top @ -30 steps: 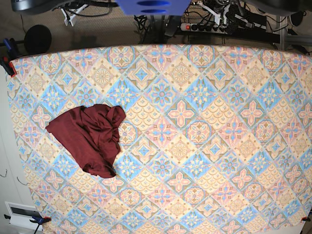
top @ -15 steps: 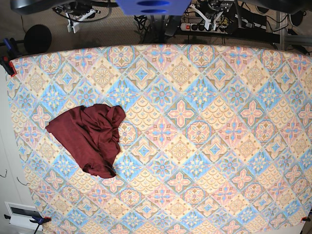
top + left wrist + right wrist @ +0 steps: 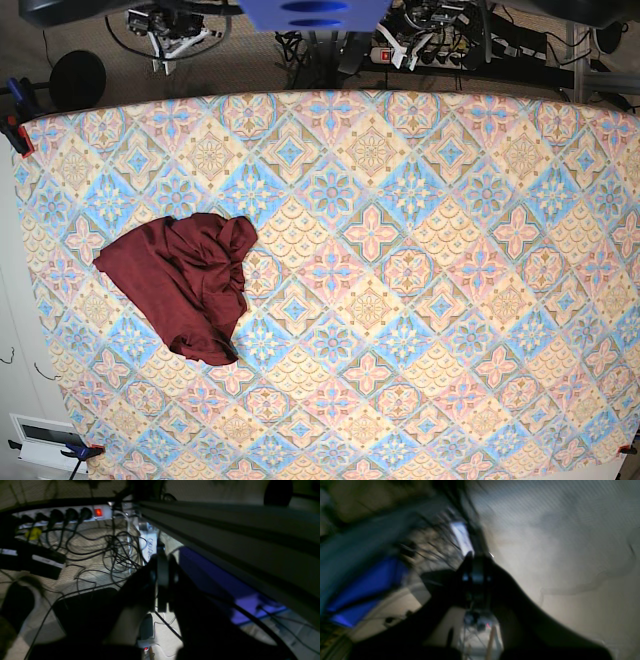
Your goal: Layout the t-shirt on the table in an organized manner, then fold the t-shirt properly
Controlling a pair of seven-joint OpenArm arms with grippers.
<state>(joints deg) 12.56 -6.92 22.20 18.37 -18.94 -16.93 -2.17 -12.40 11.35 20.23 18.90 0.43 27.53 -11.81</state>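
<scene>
The dark maroon t-shirt (image 3: 183, 283) lies crumpled in a heap on the left part of the table (image 3: 420, 300), which has a pastel diamond-tile cloth. Both arms are beyond the table's far edge, well away from the shirt. My right gripper (image 3: 172, 38) shows at the top left of the base view. In the blurred right wrist view it (image 3: 476, 573) looks shut and empty over the floor. My left gripper (image 3: 402, 42) shows at the top, right of centre. In the left wrist view it (image 3: 162, 572) is shut and empty above cables.
A power strip (image 3: 65, 515) and tangled cables (image 3: 117, 552) lie on the floor behind the table. A blue mount (image 3: 313, 14) sits at the top centre. Clamps (image 3: 17, 130) hold the cloth at the left corners. A metal rail (image 3: 225, 537) runs beside the left gripper.
Both grippers have shifted inward along the top edge, the right one rightward and the left one leftward. The t-shirt has not moved.
</scene>
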